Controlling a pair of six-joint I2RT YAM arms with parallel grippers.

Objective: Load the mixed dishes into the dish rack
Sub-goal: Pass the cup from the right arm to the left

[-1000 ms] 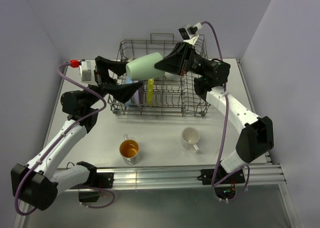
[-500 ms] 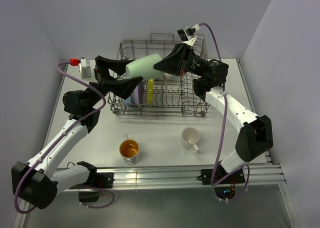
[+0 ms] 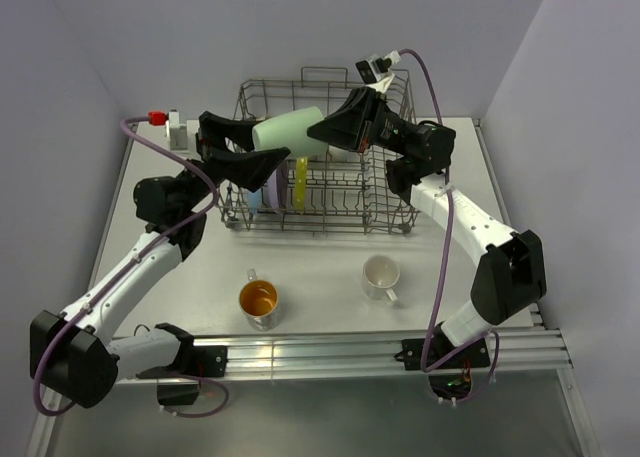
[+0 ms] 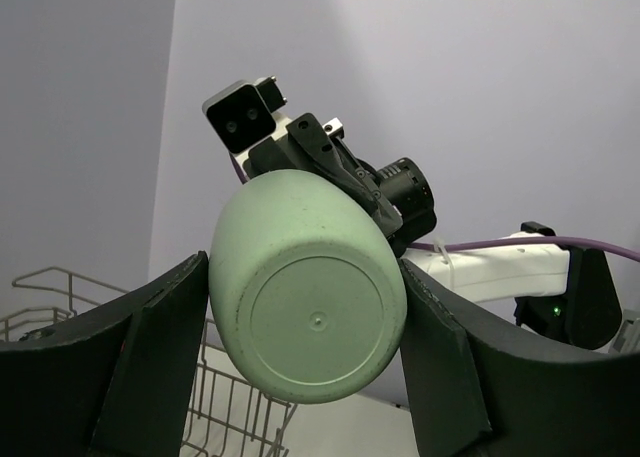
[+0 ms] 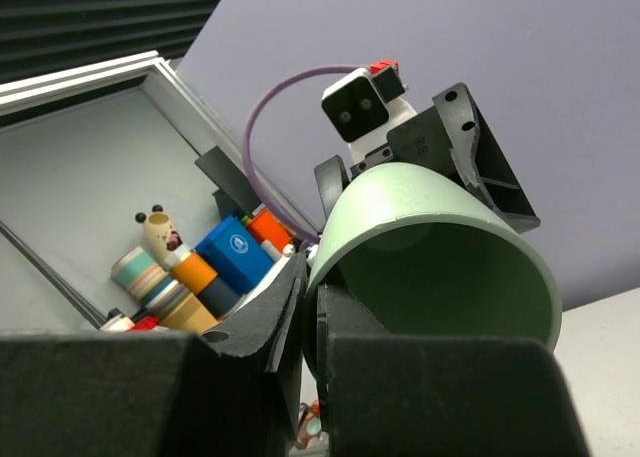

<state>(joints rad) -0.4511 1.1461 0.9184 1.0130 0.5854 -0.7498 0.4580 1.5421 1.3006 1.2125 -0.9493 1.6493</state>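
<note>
The right claw (image 3: pixel 314 132) is clamped on the rim of the pale green cup (image 3: pixel 290 134), one finger inside the mouth and one outside. It holds the cup on its side in the air above the left half of the dish rack (image 3: pixel 330 214), with the base pointing toward the worktop's left edge. The left claw (image 3: pixel 268 145) meets the cup from that side. Its fingers (image 4: pixel 150 357) stand apart, one on each side of the base end and right against the wall. Whether they press on the cup cannot be told.

The rack sits in the middle of the worktop (image 3: pixel 320 292), toward its far edge. A yellow-green plate (image 3: pixel 299 182) stands upright among the tines below the cup. Between the rack and the near edge, an orange-inside cup (image 3: pixel 258 299) and a white mug (image 3: pixel 381 275) stand upright, well apart.
</note>
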